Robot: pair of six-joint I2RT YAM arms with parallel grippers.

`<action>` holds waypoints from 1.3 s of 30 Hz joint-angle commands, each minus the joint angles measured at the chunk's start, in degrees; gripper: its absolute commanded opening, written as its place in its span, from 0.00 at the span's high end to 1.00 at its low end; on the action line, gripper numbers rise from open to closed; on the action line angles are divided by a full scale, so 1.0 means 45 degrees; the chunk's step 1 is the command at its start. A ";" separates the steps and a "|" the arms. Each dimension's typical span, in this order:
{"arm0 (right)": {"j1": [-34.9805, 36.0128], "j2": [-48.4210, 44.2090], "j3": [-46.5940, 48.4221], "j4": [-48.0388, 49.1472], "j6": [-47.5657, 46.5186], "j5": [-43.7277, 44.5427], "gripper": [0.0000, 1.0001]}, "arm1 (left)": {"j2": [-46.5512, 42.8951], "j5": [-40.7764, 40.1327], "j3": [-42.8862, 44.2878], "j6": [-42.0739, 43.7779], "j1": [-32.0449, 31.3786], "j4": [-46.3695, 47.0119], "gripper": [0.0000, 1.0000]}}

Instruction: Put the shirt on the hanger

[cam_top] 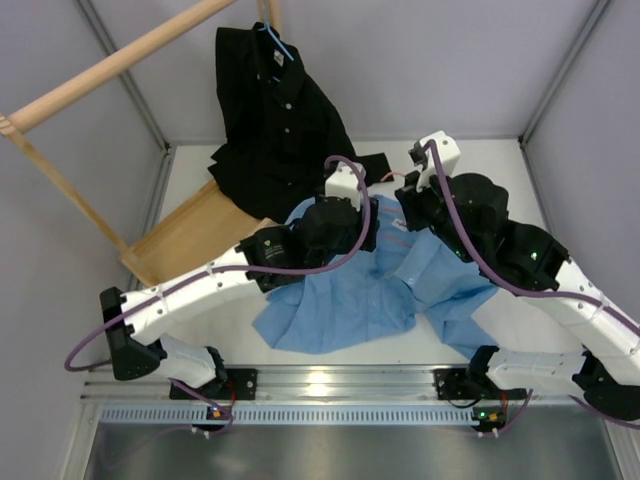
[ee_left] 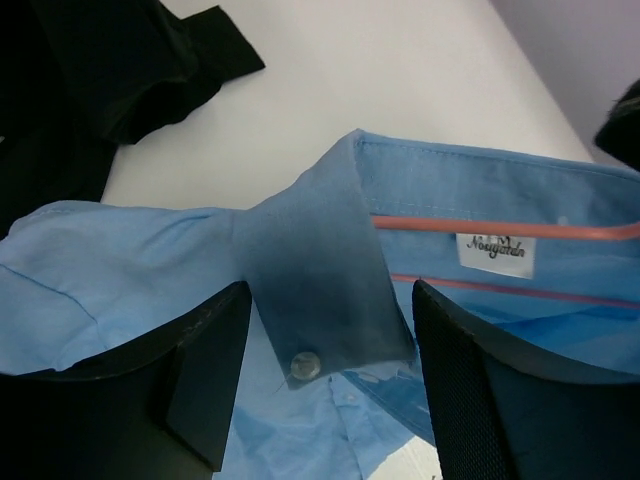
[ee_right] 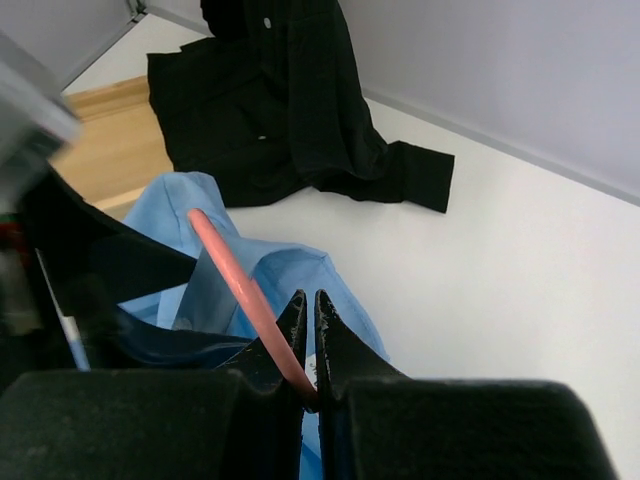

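The light blue shirt hangs from the pink hanger over the white table between both arms. In the left wrist view its collar, with a button on the tip, stands between my open left fingers. My left gripper is around the collar tip without clamping it. The pink hanger runs inside the collar opening beside the neck label. My right gripper is shut on the hanger's pink wire, just over the shirt. In the top view both grippers meet at the collar: the left, the right.
A black shirt hangs on a blue hanger from a wooden rack, with its hem and sleeve lying on the table behind the blue shirt. The rack's wooden base lies at the left.
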 commanded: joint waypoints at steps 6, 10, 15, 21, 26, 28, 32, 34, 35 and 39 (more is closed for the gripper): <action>0.1182 0.0563 0.0438 0.1028 -0.0149 0.2190 1.00 | 0.0950 -0.1120 0.1057 0.0722 -0.0122 -0.0351 0.45; 0.1241 0.0680 0.0380 0.1028 0.0066 0.2697 1.00 | 0.0814 -0.1570 0.0882 0.0742 -0.0161 -0.0331 0.84; 0.1222 0.0603 0.0185 0.1184 0.0241 0.2932 1.00 | -0.0004 -0.1962 0.0316 0.0411 -0.0161 -0.0312 1.00; 0.0540 0.0602 0.0009 0.1341 0.0709 0.3167 1.00 | -0.1389 -0.1123 -0.1030 -0.0233 -0.0161 0.0488 1.00; -0.0028 0.0544 0.0145 0.1516 0.1509 0.4025 1.00 | -0.2194 -0.0304 -0.2982 -0.0235 -0.0161 0.1893 1.00; -0.0067 0.0407 0.0126 0.1926 0.1763 0.4259 1.00 | -0.2020 0.0165 -0.3180 -0.0059 -0.0161 0.1993 1.00; -0.0067 0.0231 0.0068 0.2336 0.1746 0.4008 1.00 | -0.1570 0.0187 -0.3279 -0.0097 -0.0161 0.1993 1.00; -0.0067 0.0075 -0.0127 0.2666 0.1726 0.3539 1.00 | -0.1530 0.0205 -0.3182 -0.0098 -0.0161 0.2013 0.94; -0.0067 -0.0119 -0.0476 0.2862 0.1668 0.3306 1.00 | -0.1550 0.0283 -0.3123 -0.0020 -0.0161 0.2071 0.89; -0.0223 -0.0939 -0.1883 0.4443 0.1550 0.2251 1.00 | -0.1667 0.1101 -0.2655 0.0972 -0.0161 0.2149 0.47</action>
